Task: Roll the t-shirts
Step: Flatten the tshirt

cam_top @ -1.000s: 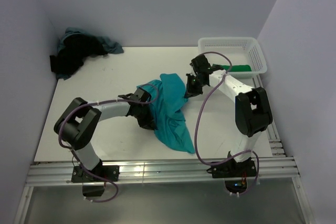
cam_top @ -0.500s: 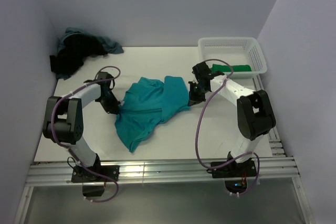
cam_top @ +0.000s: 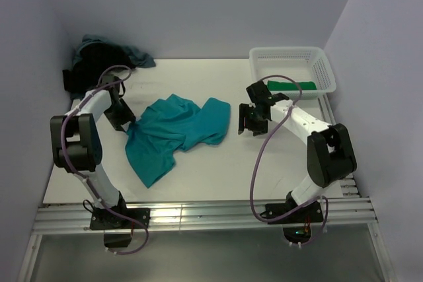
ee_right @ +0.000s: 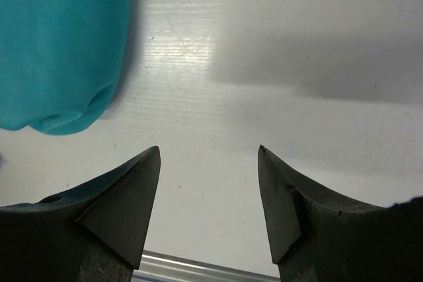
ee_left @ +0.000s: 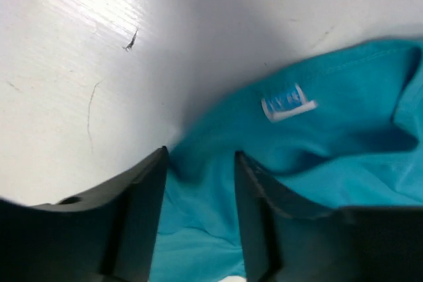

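Note:
A bright teal t-shirt [cam_top: 175,133] lies spread and wrinkled on the white table, its white neck label [ee_left: 287,102] showing. My left gripper [cam_top: 125,123] sits at the shirt's left edge. In the left wrist view its jaws [ee_left: 200,153] stand apart with loose teal cloth [ee_left: 330,130] lying between them. My right gripper [cam_top: 246,123] is just right of the shirt's right edge. It is open [ee_right: 208,150] over bare table, with the teal cloth [ee_right: 59,44] off to its upper left, apart from the fingers.
A heap of black and dusty blue t-shirts [cam_top: 99,64] lies at the back left corner. A white lattice basket [cam_top: 284,51] at the back right holds a green t-shirt [cam_top: 291,85]. Metal rails [cam_top: 198,212] run along the near edge.
The left arm swung left and back, dragging the shirt's left side out so it lies wider. Both grippers went from shut to parted; the right one let go of the right edge.

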